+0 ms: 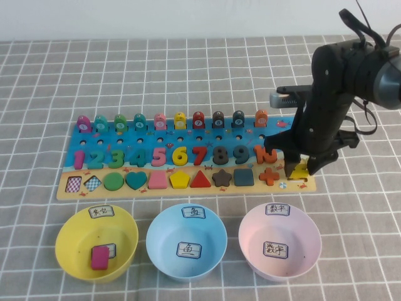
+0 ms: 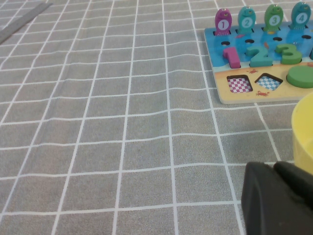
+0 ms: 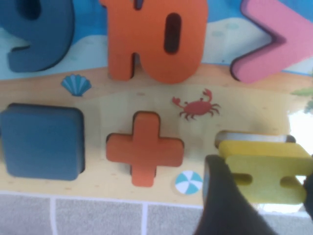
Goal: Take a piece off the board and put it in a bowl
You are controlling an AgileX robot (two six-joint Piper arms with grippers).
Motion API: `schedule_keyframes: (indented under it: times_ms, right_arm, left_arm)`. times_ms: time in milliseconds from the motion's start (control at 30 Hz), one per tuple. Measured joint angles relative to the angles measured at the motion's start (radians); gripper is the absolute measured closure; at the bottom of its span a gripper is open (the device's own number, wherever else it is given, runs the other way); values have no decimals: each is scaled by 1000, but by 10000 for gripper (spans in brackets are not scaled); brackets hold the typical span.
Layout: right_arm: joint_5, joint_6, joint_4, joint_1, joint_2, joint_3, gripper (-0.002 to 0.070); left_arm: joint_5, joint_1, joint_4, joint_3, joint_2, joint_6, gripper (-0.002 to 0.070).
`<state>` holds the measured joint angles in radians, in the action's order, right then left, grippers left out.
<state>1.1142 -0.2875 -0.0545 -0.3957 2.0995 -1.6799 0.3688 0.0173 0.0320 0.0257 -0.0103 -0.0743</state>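
Right gripper (image 1: 299, 168) has its fingers around the piece (image 3: 266, 170) at the board's (image 1: 69, 191) end, barely lifted; bowl (image 1: 69, 257) trip remains. Left gripper (image 2: 276, 198) parked beside that bowl, can't tell its fingers

A staged robot test bench: a grey checked tablecloth (image 1: 188, 69) fills the frame, a plain white wall (image 1: 156, 19) runs along the top.

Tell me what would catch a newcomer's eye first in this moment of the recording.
The black right gripper reaches down at the right end of the long wooden puzzle board, its fingers on either side of the small yellow equals-sign block, which sits raised from its slot. In front of the board stand three plastic bowls: yellow, light-blue and pink. The left gripper waits over the checked cloth near the yellow bowl.
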Motion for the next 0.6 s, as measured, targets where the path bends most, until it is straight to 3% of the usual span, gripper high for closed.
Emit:
schedule_keyframes:
  times_ms: [400, 600]
  right_arm:
    - [22, 0, 33, -2, -92, 3, 379]
    - [-40, 0, 75, -35, -231, 107, 379]
  left_arm:
    - [0, 0, 0, 0, 0, 0, 675]
    - [0, 0, 0, 0, 0, 0, 675]
